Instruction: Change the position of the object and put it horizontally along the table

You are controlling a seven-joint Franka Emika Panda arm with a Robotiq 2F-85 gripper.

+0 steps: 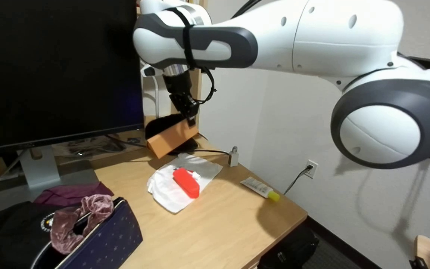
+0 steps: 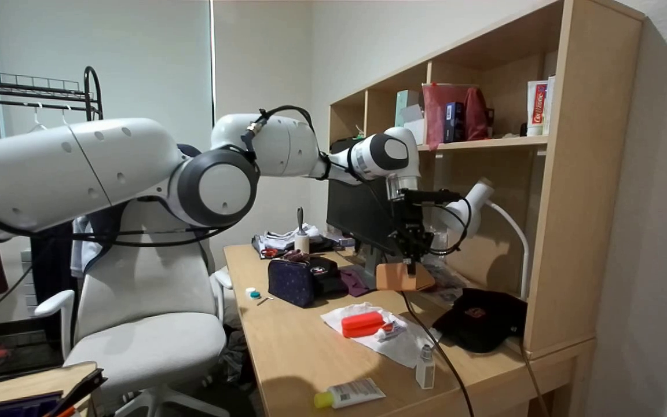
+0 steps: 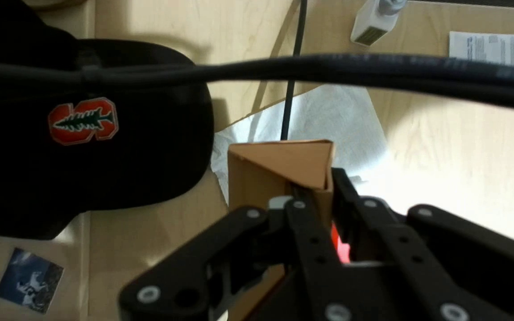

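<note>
Light tan wooden table [image 1: 215, 228], straight-edged. White sheet [image 1: 164, 186], creased, spread on bare wood. Small bottle [image 1: 233, 158] upright near sheet; yellow-capped white tube [image 1: 256, 186] lying flat near table edge. Black baseball cap [image 2: 480, 319] just beside sheet, brim toward it. Dark blue starred pouch [image 1: 116, 237] standing apart from sheet. Maroon cloth [image 1: 71, 193] between pouch and monitor stand [image 1: 41, 170], stand resting on table.

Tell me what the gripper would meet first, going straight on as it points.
The gripper points down; the orange box in its jaws would probably first meet the white sheet or thin black cable below; depth leaves the order unclear.
</note>
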